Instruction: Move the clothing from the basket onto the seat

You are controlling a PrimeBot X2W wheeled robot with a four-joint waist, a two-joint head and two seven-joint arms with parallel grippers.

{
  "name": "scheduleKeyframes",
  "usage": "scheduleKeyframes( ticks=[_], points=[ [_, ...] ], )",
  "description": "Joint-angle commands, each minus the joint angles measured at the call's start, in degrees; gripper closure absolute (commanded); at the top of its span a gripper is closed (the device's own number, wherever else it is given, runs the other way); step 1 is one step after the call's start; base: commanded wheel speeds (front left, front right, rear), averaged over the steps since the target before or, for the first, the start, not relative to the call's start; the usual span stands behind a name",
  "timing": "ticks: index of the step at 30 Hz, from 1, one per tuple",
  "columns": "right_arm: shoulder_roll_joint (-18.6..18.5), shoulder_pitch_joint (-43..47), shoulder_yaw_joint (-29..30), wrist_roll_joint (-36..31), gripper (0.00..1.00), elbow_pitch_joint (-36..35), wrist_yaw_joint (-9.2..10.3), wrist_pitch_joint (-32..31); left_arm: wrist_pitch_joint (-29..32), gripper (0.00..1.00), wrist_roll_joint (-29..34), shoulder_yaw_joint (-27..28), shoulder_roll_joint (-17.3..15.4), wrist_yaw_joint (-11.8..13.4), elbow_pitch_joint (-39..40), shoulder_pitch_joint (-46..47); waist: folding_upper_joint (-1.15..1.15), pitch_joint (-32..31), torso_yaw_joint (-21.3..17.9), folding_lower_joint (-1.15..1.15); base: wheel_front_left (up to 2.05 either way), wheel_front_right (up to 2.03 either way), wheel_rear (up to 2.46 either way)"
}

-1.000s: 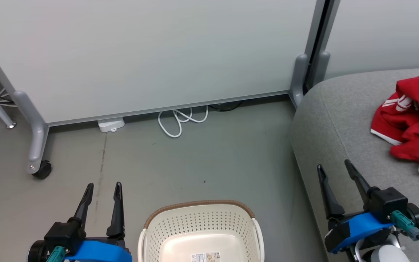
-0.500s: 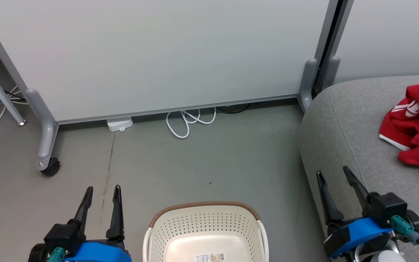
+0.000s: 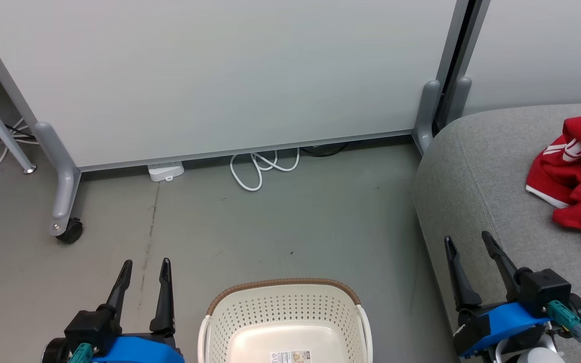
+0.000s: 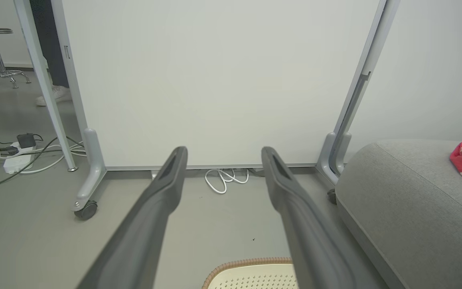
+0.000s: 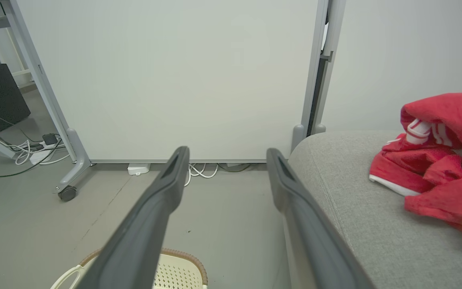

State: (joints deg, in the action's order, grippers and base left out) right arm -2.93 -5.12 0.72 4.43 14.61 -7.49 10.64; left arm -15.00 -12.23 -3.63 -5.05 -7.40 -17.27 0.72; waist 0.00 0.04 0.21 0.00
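Observation:
The red clothing (image 3: 575, 174) with white stripes and a white tag lies crumpled on the grey seat (image 3: 477, 171) at the right edge; the right wrist view has it too (image 5: 441, 168). The cream basket (image 3: 284, 322) with a brown rim stands on the floor at the bottom centre, and its visible inside holds only a label. My left gripper (image 3: 147, 263) is open over the floor left of the basket. My right gripper (image 3: 468, 239) is open by the seat's front corner, left of the clothing and apart from it.
A white panel on a grey wheeled frame (image 3: 63, 201) stands behind the floor. A coiled white cable (image 3: 263, 169) and a power strip (image 3: 165, 171) lie at its foot. More cables (image 4: 18, 152) trail at the far left.
The head camera shifted in the first half second, moving the whole picture right and down. Both grippers stay open and sit slightly lower in view.

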Motion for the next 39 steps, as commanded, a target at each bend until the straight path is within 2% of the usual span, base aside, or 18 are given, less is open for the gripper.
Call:
scheduleKeyframes(
  ticks=[1,12,13,19,39],
  points=[
    [0.1,-0.4,0.0,-0.1,0.0,-0.1,-0.02,0.1,-0.3,0.0,-0.3,0.0,-0.4,-0.1,-0.1,0.0,0.0,0.0,0.0,0.0,0.0,0.0,0.0],
    [0.1,-0.5,-0.2,0.6,0.0,-0.1,-0.02,-0.3,-0.3,0.0,-0.7,-0.8,-0.7,-0.1,-0.4,-0.2,0.0,0.0,0.0,0.0,0.0,0.0,0.0],
    [0.0,0.0,-0.2,0.4,1.0,0.5,0.0,-0.3,0.1,1.0,-0.6,-0.8,-0.2,0.0,-0.8,-0.1,0.0,0.0,0.0,0.0,0.0,0.0,0.0],
    [0.1,0.8,0.1,1.9,1.0,2.9,0.01,-1.0,0.7,1.0,-2.0,-0.7,0.4,0.0,-2.6,-1.4,0.0,0.0,0.0,0.0,0.0,0.0,0.0],
    [0.1,0.3,1.5,24.2,1.0,1.7,0.01,-5.1,6.1,1.0,-22.2,2.1,0.8,0.0,-1.0,0.6,0.0,0.1,-0.1,0.0,0.0,0.0,0.0]
  ],
)
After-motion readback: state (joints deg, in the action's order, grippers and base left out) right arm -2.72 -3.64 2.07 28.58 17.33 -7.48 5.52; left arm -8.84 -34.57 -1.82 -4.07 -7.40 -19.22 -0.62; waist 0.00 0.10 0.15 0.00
